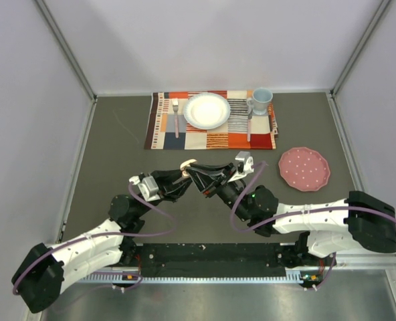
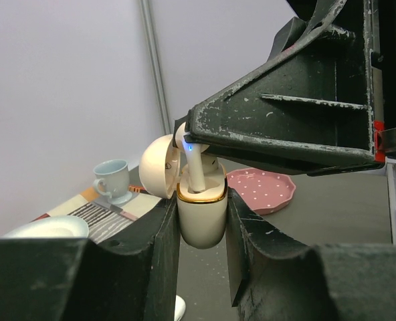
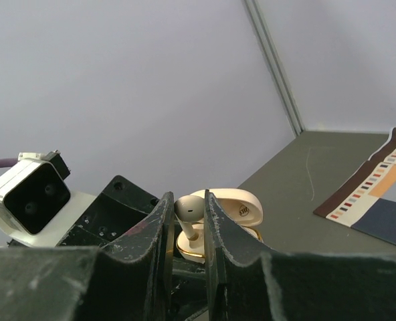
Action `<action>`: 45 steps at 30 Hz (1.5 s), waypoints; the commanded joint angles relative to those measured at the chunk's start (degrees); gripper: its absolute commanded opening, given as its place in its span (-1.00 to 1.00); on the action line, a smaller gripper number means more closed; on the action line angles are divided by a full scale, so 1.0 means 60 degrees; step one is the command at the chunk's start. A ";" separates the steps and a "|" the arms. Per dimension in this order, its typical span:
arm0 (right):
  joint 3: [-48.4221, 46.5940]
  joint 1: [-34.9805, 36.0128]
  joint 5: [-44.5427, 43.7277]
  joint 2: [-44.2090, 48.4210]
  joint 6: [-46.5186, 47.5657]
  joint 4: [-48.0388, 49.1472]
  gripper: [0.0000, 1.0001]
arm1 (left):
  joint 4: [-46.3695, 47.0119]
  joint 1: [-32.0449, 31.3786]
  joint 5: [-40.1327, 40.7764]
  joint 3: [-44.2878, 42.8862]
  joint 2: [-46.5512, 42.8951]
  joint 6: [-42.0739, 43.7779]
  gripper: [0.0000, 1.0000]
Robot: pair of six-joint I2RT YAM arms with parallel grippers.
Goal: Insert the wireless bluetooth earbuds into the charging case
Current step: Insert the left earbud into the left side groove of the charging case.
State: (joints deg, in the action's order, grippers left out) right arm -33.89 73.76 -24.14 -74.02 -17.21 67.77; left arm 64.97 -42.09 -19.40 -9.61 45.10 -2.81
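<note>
**Booth:** Set the stage: what lay where?

**Me:** Big things first! The grey table (image 1: pixel 118 160) ran wide under both my arms. The placemat (image 1: pixel 211 139) with its white plate (image 1: pixel 207 110) and cup (image 1: pixel 261 100) sat at the far side, and the pink plate (image 1: pixel 304 168) off to my right. All of it was well apart from the action. My arms met nose to nose over the middle, up off the surface.

**Booth:** And the claws?

**Me:** My left claw (image 2: pixel 202 231) was clamped on the charging case (image 2: pixel 201 200), body upright, lid (image 2: pixel 159 166) swung open. My right claw (image 3: pixel 188 217) was pinched on one earbud (image 3: pixel 188 207), head between the fingers, stem pointing down.

**Booth:** Which way did the bud lie from the case?

**Me:** Straight above it! The stem's long axis stood near vertical, and its lower end was already inside the gold-rimmed mouth. A blue light glowed at the head. Whether it was fully seated, I couldn't tell.

**Booth:** Room to move?

**Me:** Open air all round, tight only at the rim, with the lid just beside the bud. I judged that the next move called for a short push straight down the stem, then letting go. A tilt could have jammed the stem on the rim.
</note>
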 commanded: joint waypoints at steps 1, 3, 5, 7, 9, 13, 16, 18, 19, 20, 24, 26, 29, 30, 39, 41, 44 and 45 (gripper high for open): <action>-0.0372 0.0144 -0.0371 -0.0056 0.0027 -0.0147 -1.00 | 0.0612 -0.0017 0.0084 0.0034 -0.0207 0.0087 -1.00; -0.0343 0.0144 -0.0459 -0.0027 0.0085 -0.0264 -1.00 | 0.0627 -0.0017 0.0113 0.0048 -0.0207 0.0087 -1.00; -0.0299 0.0158 -0.0473 -0.0012 0.0144 -0.0351 -1.00 | 0.0656 -0.0017 0.0142 0.0048 -0.0236 0.0087 -1.00; -0.0372 0.0188 -0.0517 0.0002 0.0290 -0.0512 -1.00 | 0.0642 -0.0017 0.0186 0.0063 -0.0266 0.0087 -1.00; -0.0416 0.0203 -0.0357 0.0017 0.0437 -0.0660 -1.00 | 0.0642 -0.0017 0.0230 0.0092 -0.0295 0.0087 -1.00; -0.0547 0.0202 -0.0371 -0.0012 0.0378 -0.0937 -1.00 | 0.0656 -0.0017 0.0230 0.0092 -0.0295 0.0087 -1.00; -0.0665 0.0217 -0.0371 -0.0027 0.0364 -0.1217 -1.00 | 0.0671 -0.0017 0.0201 0.0078 -0.0281 0.0058 -1.00; -0.0651 0.0232 -0.0386 -0.0027 0.0393 -0.1202 -1.00 | 0.0671 -0.0032 0.0201 0.0078 -0.0266 0.0058 -1.00; -0.0622 0.0232 -0.0429 -0.0012 0.0379 -0.1231 -1.00 | 0.0671 -0.0032 0.0215 0.0078 -0.0280 0.0058 -1.00; -0.0607 0.0232 -0.0517 -0.0012 0.0393 -0.1231 -1.00 | 0.0671 -0.0032 0.0215 0.0092 -0.0281 0.0058 -1.00; -0.0592 0.0290 -0.0649 0.0061 0.0612 -0.1479 -1.00 | 0.0700 -0.0031 0.0259 0.0092 -0.0310 0.0058 -1.00; -0.0607 0.0334 -0.0780 0.0090 0.0773 -0.1611 -1.00 | 0.0685 -0.0017 0.0303 0.0107 -0.0310 0.0043 -1.00; -0.0621 0.0334 -0.0868 0.0120 0.0789 -0.1787 -1.00 | 0.0700 -0.0031 0.0362 0.0122 -0.0339 0.0043 -1.00; -0.0636 0.0334 -0.0855 0.0120 0.0760 -0.1802 -0.98 | 0.0686 -0.0032 0.0376 0.0136 -0.0325 0.0043 -1.00; -0.0607 0.0334 -0.1001 0.0222 0.0789 -0.1481 -0.67 | 0.0685 -0.0017 0.0347 0.0107 -0.0324 0.0014 -1.00; -0.0607 0.0334 -0.1132 0.0324 0.0687 -0.1407 -0.62 | 0.0613 -0.0031 0.0347 0.0092 -0.0339 0.0043 -1.00; -0.0753 0.0334 -0.1002 0.0559 0.0452 -0.1407 -0.47 | 0.0539 -0.0017 0.0347 0.0092 -0.0369 0.0087 -1.00; -0.0898 0.0334 -0.0928 0.0617 0.0452 -0.1479 -0.44 | 0.0510 -0.0017 0.0376 0.0078 -0.0369 0.0087 -1.00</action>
State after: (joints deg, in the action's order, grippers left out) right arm -35.81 75.35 -28.23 -73.08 -13.93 59.51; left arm 62.98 -42.11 -17.08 -8.67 44.36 -2.81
